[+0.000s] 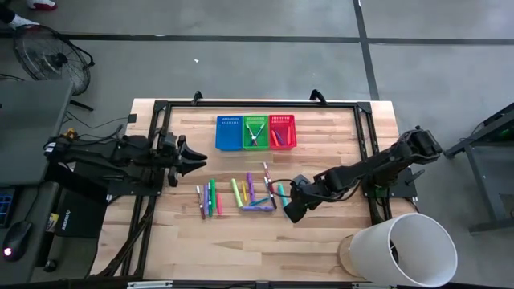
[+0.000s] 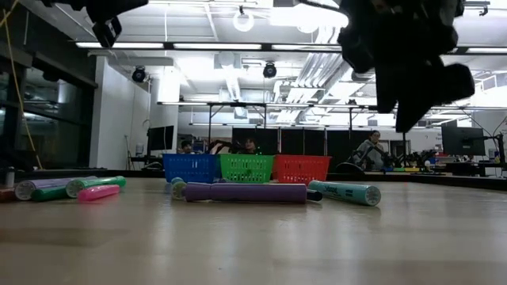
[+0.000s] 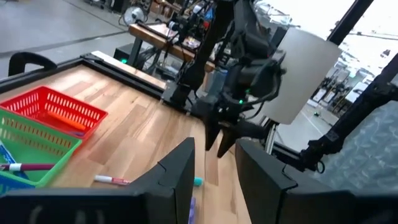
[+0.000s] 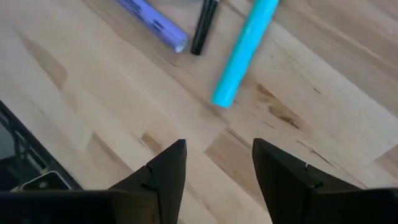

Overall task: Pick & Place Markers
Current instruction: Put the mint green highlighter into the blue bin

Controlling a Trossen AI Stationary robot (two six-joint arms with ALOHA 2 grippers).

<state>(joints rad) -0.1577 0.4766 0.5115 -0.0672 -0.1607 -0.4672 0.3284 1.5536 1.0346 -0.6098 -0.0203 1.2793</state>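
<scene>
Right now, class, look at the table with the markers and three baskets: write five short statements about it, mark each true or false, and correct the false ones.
1. The green basket sits between the blue basket and the red basket. True.
2. The right pincer grips the teal marker. False: it is open and empty above the table.
3. The left pincer is open. True.
4. All markers are in baskets. False: many lie on the table.
5. The red basket is empty. False: something lies inside.
</scene>
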